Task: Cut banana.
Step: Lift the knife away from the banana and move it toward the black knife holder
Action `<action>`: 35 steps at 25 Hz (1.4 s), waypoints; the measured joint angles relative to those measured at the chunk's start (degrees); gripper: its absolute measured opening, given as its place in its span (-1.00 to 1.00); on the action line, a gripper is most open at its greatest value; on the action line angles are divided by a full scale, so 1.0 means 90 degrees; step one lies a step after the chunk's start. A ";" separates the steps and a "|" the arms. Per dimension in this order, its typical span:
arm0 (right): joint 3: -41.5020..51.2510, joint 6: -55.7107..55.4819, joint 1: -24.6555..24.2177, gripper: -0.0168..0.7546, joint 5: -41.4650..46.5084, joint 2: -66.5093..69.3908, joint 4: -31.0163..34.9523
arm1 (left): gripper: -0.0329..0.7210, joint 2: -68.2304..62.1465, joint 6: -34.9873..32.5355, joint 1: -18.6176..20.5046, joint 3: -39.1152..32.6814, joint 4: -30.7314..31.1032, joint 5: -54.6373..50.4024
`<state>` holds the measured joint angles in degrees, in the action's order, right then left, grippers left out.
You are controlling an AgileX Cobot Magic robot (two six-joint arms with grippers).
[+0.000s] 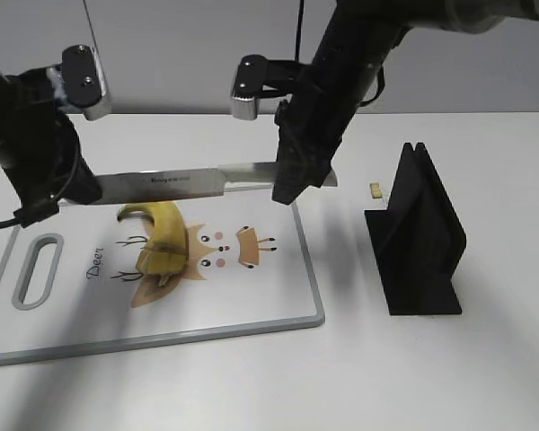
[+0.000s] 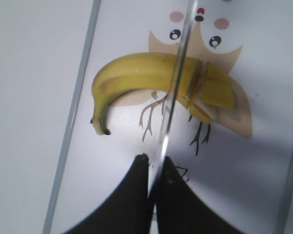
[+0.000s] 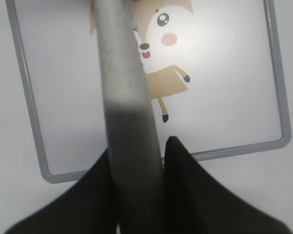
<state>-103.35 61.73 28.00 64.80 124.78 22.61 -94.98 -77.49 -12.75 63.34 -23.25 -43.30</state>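
Over on the left, the left gripper (image 1: 67, 193) was clamped on the blade end of a long knife (image 1: 193, 182), held level above the cutting board (image 1: 251, 305). Under the blade lay the banana (image 1: 159, 241), partly sliced. The right gripper (image 1: 292, 184) held the knife's handle. A black stand (image 1: 418, 233) stood right.

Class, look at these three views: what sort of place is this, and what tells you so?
Probably a robot lab test bench: a plain white table, a deer-print cutting board with a banana, and a black knife stand.
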 joint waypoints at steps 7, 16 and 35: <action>-0.0012 0.0157 0.0020 -0.43 0.0398 -0.0501 0.0020 | -0.72 0.0757 0.0030 -0.0020 -0.0021 -0.0158 -0.0230; -0.0005 0.0272 -0.0004 -0.51 0.0549 -0.1033 -0.0102 | 0.65 0.1538 0.0212 0.0021 -0.0021 -0.0389 0.0097; 0.0000 -0.2923 -0.0007 -0.51 0.0574 -0.2027 -0.0548 | 0.62 0.2446 0.7080 0.0348 -0.0021 0.2854 -0.2289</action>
<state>-103.36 35.42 27.94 69.96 106.54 17.69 -72.97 -13.77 -9.62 63.16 2.44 -63.90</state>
